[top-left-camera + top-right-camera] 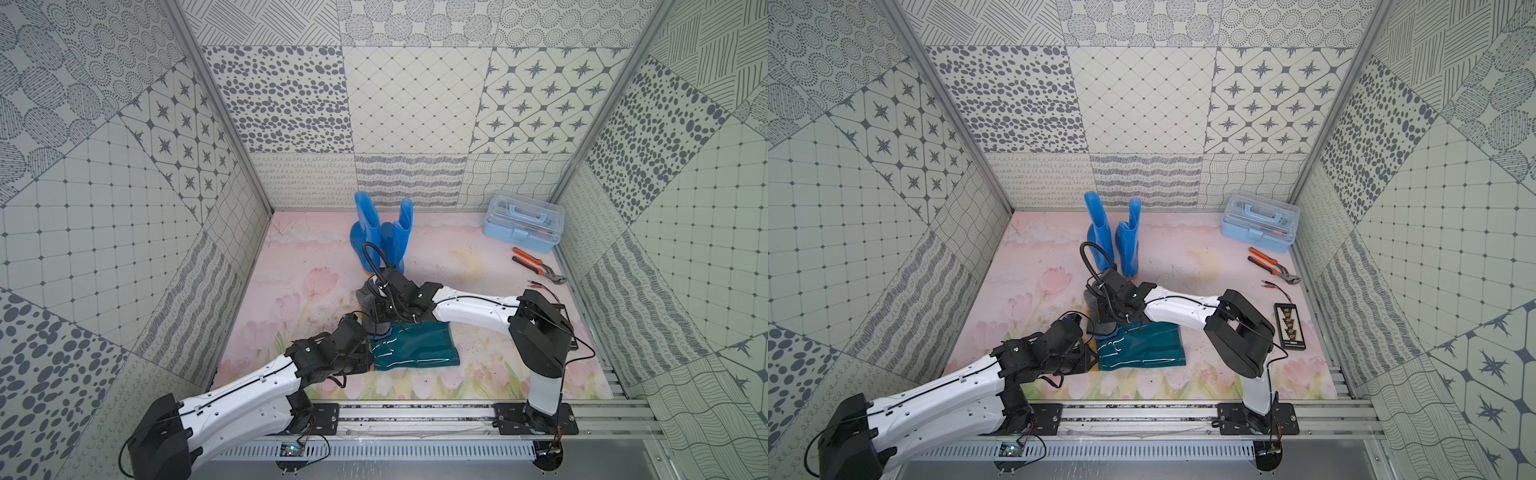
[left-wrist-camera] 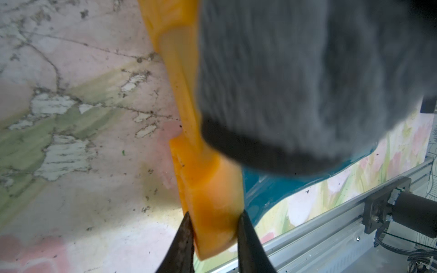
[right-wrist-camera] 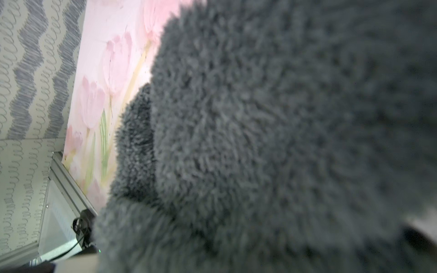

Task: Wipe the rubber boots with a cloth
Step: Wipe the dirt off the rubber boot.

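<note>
Front of surface [image 1: 478,291]: left fingers [image 2: 182,243] clamp sole [image 2: 212,201] of teal boot [image 1: 415,345], right fingers pinch cloth [image 3: 260,141] over it; blue boots [image 1: 368,232] seemingly pending.

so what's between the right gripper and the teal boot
The grey cloth, under the right gripper and over the teal boot; shows in both top views and the left wrist view.

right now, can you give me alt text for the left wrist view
The left gripper pinches the orange sole of a teal boot lying on a flowered table. A fluffy grey cloth hides most of the boot, blurred and close to the camera.
</note>
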Available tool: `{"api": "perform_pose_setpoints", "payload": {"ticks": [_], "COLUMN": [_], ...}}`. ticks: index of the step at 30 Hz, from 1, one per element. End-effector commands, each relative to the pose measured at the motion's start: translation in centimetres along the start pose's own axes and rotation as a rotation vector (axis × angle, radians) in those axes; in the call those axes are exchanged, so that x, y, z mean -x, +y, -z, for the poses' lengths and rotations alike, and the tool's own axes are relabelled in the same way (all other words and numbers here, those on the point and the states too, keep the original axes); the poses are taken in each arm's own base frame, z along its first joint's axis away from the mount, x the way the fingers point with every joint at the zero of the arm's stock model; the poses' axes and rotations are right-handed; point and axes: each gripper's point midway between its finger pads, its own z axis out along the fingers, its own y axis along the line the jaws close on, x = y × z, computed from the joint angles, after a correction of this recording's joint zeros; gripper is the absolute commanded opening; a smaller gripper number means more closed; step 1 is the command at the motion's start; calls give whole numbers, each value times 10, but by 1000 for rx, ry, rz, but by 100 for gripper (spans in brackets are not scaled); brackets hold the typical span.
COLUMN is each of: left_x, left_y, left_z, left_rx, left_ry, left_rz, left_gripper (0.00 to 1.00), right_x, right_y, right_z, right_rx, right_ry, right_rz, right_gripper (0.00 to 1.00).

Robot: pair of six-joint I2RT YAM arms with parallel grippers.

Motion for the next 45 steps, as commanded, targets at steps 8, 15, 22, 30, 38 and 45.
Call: {"api": "perform_pose_setpoints", "payload": {"ticks": [8, 15, 22, 30, 38, 45], "left_x": [23, 27, 38, 34, 8, -1], "left_y": [-14, -25, -41, -41, 2, 19], "left_z": [-1, -3, 7, 11, 8, 14], "left_rx": [-35, -36, -60, -67, 40, 71], "left_ry": [-99, -71, -86, -73, -27, -29], "left_rz": [93, 78, 39, 38, 67, 70], "left_gripper": [0, 0, 0, 0, 0, 0], "right_x": [-108, -122, -110, -134, -115, -132], "right_y": [-2, -36, -11, 36, -48, -161], "right_z": [52, 82, 74, 22, 51, 88], "right_rx": [9, -86, 84, 187, -26, -336], "right_ry": [165, -77, -310, -210, -298, -236], "right_rz": [92, 135, 207, 314, 85, -110], "right_gripper": [0, 0, 0, 0, 0, 0]}}
